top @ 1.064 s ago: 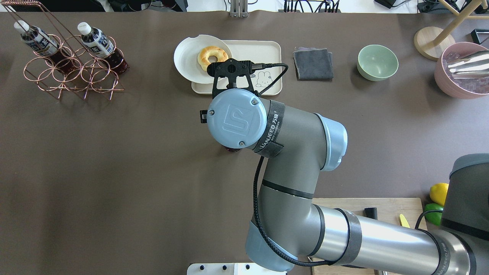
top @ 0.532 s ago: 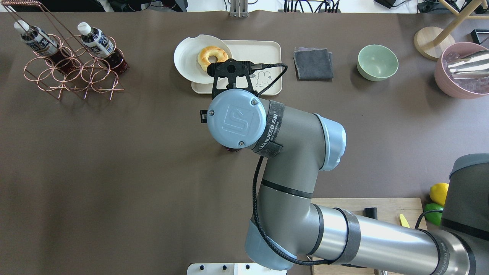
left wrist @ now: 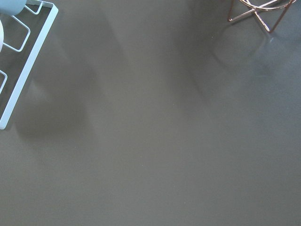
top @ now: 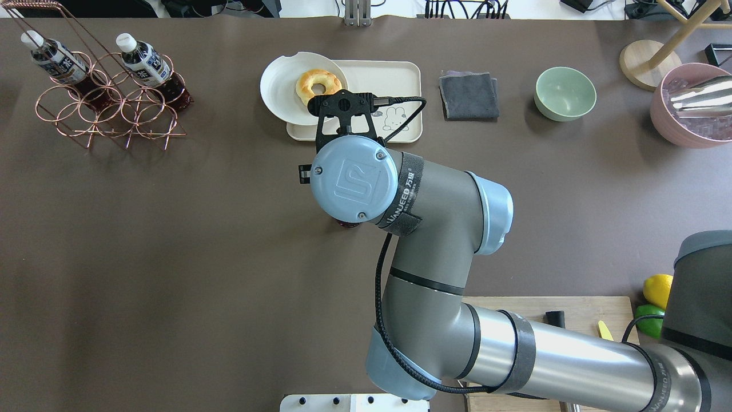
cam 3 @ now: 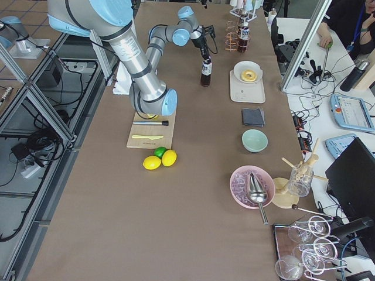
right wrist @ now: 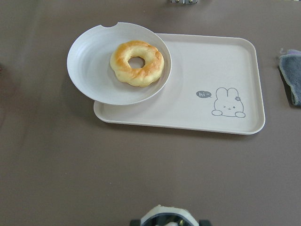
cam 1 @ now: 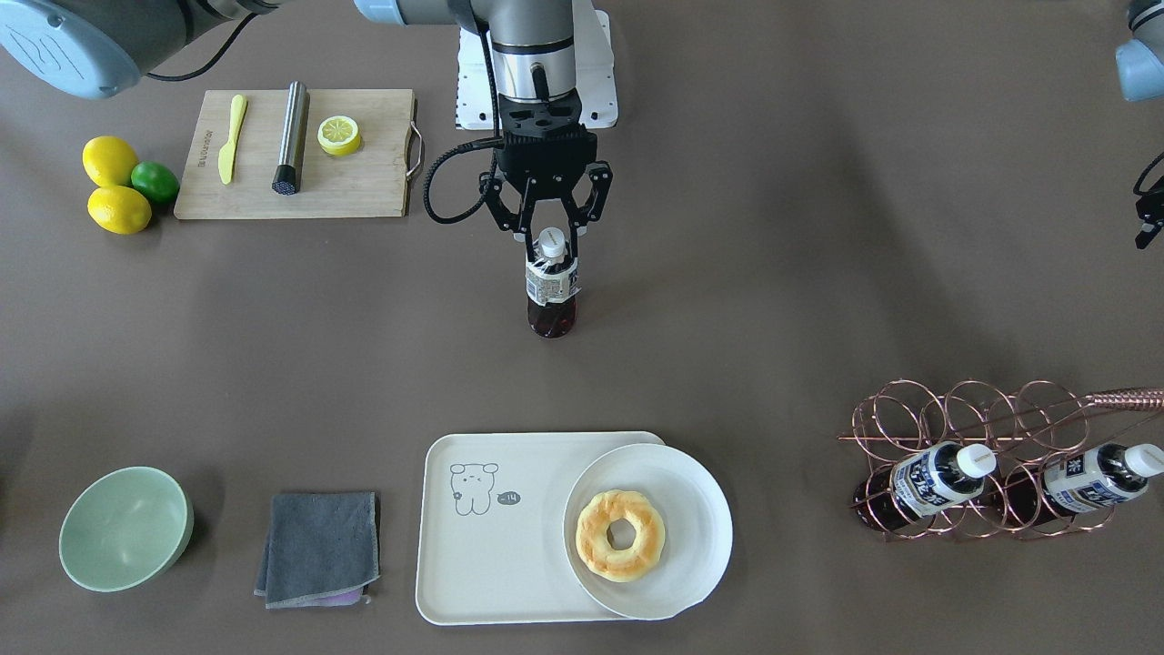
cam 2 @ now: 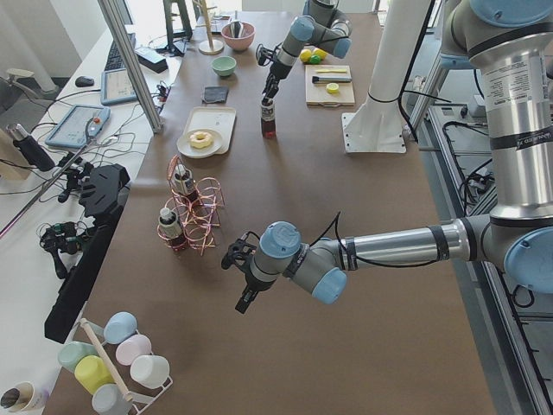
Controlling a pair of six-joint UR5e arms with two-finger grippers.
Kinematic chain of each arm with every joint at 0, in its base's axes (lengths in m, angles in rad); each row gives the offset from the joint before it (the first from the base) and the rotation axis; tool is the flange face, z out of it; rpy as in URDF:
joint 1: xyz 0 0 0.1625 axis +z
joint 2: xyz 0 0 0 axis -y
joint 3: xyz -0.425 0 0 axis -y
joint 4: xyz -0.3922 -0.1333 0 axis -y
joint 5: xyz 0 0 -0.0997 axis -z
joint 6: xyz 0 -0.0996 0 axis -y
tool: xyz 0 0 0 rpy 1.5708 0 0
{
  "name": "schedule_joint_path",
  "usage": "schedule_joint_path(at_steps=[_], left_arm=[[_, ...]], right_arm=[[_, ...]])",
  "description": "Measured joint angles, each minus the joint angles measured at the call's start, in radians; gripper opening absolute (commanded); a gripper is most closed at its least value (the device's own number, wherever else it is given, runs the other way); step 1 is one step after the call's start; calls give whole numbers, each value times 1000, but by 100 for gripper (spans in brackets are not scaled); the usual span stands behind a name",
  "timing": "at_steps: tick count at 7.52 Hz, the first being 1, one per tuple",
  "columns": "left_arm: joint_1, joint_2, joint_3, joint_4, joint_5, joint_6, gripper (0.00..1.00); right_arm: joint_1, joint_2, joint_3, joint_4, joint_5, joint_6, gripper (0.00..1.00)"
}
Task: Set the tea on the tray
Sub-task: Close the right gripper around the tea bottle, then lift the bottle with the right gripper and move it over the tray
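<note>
The tea bottle point(cam 1: 551, 291) stands upright on the brown table, on the robot's side of the tray point(cam 1: 491, 564). My right gripper point(cam 1: 548, 238) comes down on it at a slant and is closing on its neck just under the white cap point(right wrist: 164, 214). In the overhead view the right arm hides all of the bottle but its base point(top: 349, 224). The tray point(top: 400, 74) carries a round plate point(cam 1: 700, 518) with a doughnut point(cam 1: 621, 534) at one end; its end with the drawing is bare. My left gripper point(cam 2: 242, 298) hangs above bare table near the copper rack; I cannot tell whether it is open.
A copper wire rack point(cam 1: 964, 428) holds two alike bottles point(top: 57, 60) point(top: 146, 60). A grey cloth point(cam 1: 318, 546) and a green bowl point(cam 1: 123, 528) lie beside the tray. A cutting board point(cam 1: 300, 155), lemons and a lime point(cam 1: 160, 185) are near the robot.
The right arm's elbow and wrist have shifted slightly to the left in the overhead view. The bottle's base has not moved.
</note>
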Motion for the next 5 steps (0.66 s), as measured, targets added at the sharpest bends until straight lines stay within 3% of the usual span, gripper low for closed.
schedule_joint_path(at_steps=[3, 5], left_arm=[[0, -1, -1, 0, 0, 0, 100], [0, -2, -3, 0, 0, -1, 100]], right_arm=[[21, 4, 14, -8, 1, -36, 0], [94, 8, 15, -9, 23, -103, 0]])
